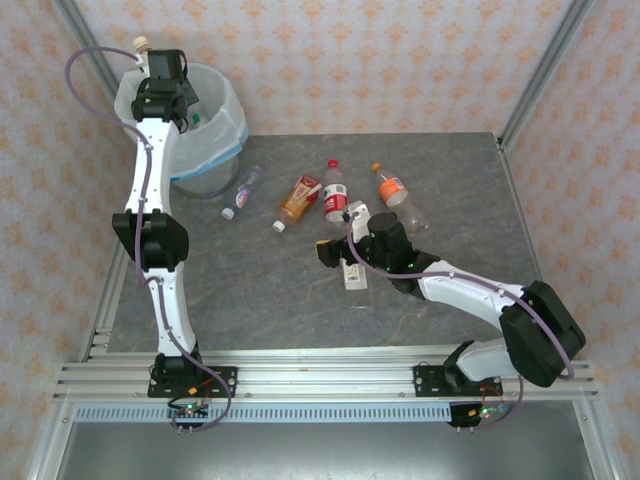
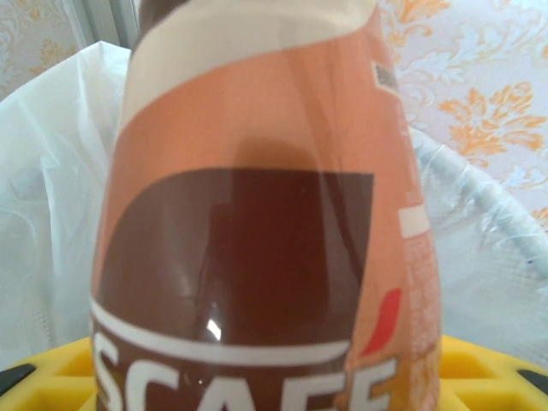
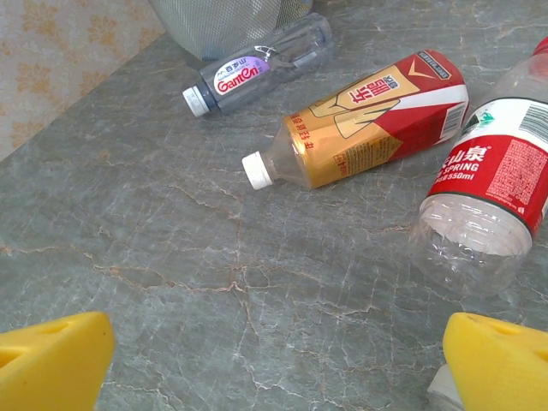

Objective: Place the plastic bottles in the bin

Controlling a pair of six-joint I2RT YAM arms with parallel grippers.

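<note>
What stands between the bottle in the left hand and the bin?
Nothing visible. The left hand holds the brown-labelled bottle over the bin, whose bag-lined mouth is open.

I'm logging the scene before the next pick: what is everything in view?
Brown-label bottle: one, brown and orange, held over the bin.
Ganten bottle: one, clear, white cap, lying beside the bin.
Orange-red bottle: one, white cap, lying mid-table.
Red-label bottle: one, clear, lying beside it.
Orange-cap bottle: one, clear, farthest right.
Bin: one, grey, white liner, far left.
Table: one, grey marble.
Left gripper: one, yellow, shut on the brown-label bottle.
Right gripper: one, yellow, open above the table.
</note>
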